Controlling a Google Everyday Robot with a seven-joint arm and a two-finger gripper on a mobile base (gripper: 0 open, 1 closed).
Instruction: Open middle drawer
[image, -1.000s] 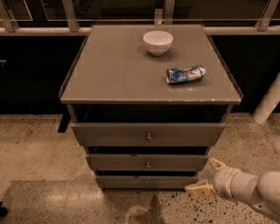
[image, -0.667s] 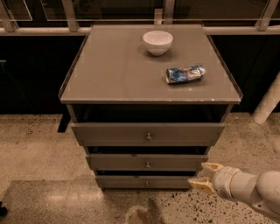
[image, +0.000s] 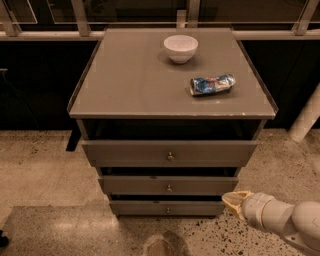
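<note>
The grey cabinet has three drawers stacked under its top. The middle drawer (image: 200, 185) is a shallow grey front with a small round metal knob (image: 169, 188) at its centre. It sits between the top drawer (image: 210, 152), which sticks out furthest, and the bottom drawer (image: 145, 208). My gripper (image: 234, 200), with yellowish tips on a white wrist, hovers low at the cabinet's right front corner. It is level with the gap between the middle and bottom drawers, to the right of the knob, and touches no knob.
A white bowl (image: 180, 47) and a blue and silver drink can lie on the cabinet top (image: 125, 85). A white pole (image: 306, 120) stands at the right. Speckled floor (image: 40, 170) surrounds the cabinet, with dark panels and railing behind.
My gripper has shifted only slightly near the cabinet's lower right corner. The drawers, bowl and can have not moved.
</note>
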